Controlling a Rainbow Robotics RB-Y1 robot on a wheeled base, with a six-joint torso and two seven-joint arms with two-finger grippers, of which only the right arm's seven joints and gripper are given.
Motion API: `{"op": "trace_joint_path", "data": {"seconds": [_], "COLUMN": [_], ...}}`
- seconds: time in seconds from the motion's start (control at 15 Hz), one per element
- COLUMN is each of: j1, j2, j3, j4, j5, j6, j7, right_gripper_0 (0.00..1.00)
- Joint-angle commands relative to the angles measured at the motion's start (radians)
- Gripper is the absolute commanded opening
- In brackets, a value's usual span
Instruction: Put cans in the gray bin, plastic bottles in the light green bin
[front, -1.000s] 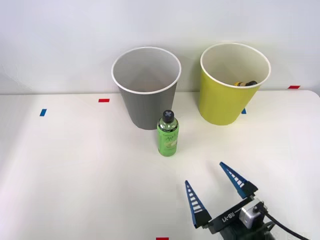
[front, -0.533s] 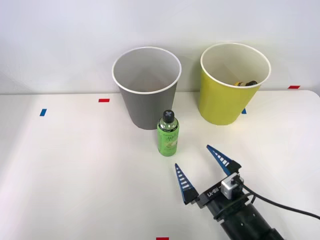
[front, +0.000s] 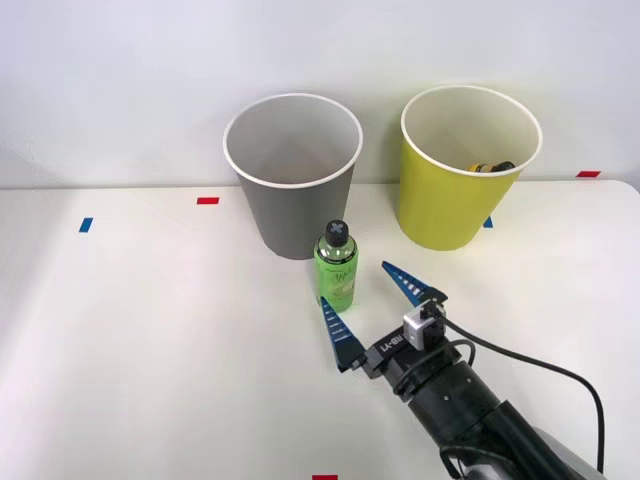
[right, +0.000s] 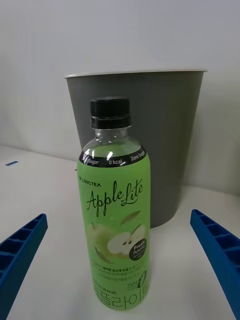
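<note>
Green apple-drink bottle (front: 337, 268) upright on tabletop (front: 150, 330), before gray bin (front: 291, 175) | right gripper (front: 378, 306) spread, just short of it | advise: centre, pinch mid-label, lift to light green bin (front: 467, 165).

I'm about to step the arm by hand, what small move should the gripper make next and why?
Probably ease forward a little more: the right gripper is open, the green bottle stands upright just ahead of its fingertips, not yet between them.

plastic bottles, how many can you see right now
2. The green bottle stands upright on the table in front of the gray bin. A second bottle lies inside the light green bin, mostly hidden; more could be inside.
</note>
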Motion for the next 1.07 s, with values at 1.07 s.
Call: {"op": "trace_joint_path", "data": {"seconds": [1.07], "j1": [-0.214], "j2": [0.209], "j3": [-0.021], "j4": [0.297], "j5": [0.023], "j6": [0.005], "j7": [0.031], "right_gripper_0": [1.0]}}
